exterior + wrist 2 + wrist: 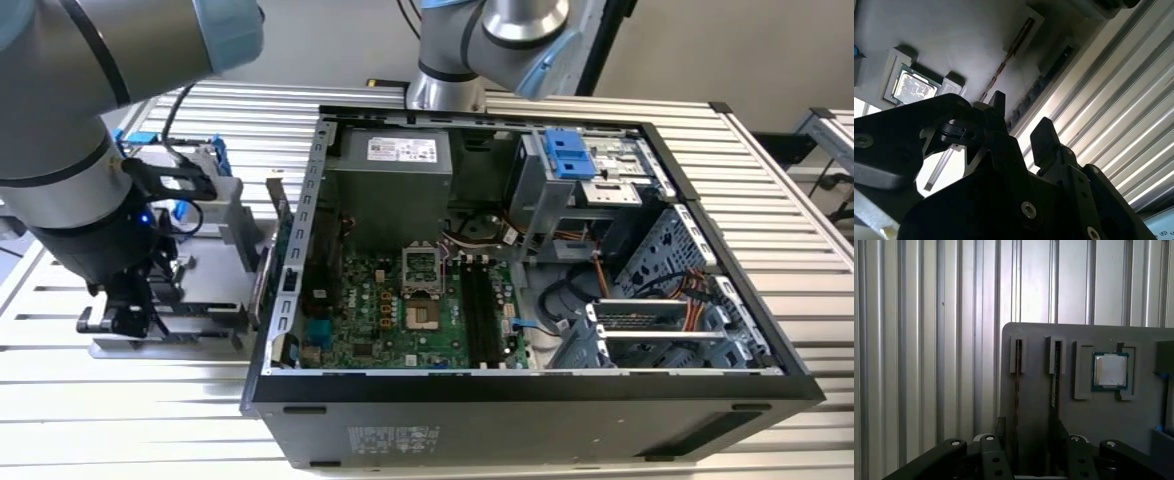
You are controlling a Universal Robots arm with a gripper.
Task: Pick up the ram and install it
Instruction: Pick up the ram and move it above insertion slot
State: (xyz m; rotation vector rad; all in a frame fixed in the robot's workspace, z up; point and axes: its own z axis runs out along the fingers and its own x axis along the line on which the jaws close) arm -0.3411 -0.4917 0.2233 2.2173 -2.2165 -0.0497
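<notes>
Two ram sticks stand on edge in slots of a grey holder plate [1079, 430]; in the first wrist view one ram stick [1017, 380] sits beside the other ram stick [1054, 375]. In the second wrist view they show as a thin brown stick [1006, 55] and a dark stick [1046, 82]. My gripper [1029, 435] is open just above their near ends, one finger [998, 107] over the brown stick and the other finger [1046, 135] beyond the dark stick. I cannot tell which stick lies between the fingers. In the exterior view the gripper [120, 315] hangs over the plate [187, 340], left of the computer case.
A square silver processor chip [1110, 371] lies in a pocket of the plate beside the sticks. The open computer case [534, 385] holds the green motherboard [387, 310] with its long memory slots [477, 310]. A second arm's base [447, 90] stands behind the case. Ribbed metal table [914, 340] all around.
</notes>
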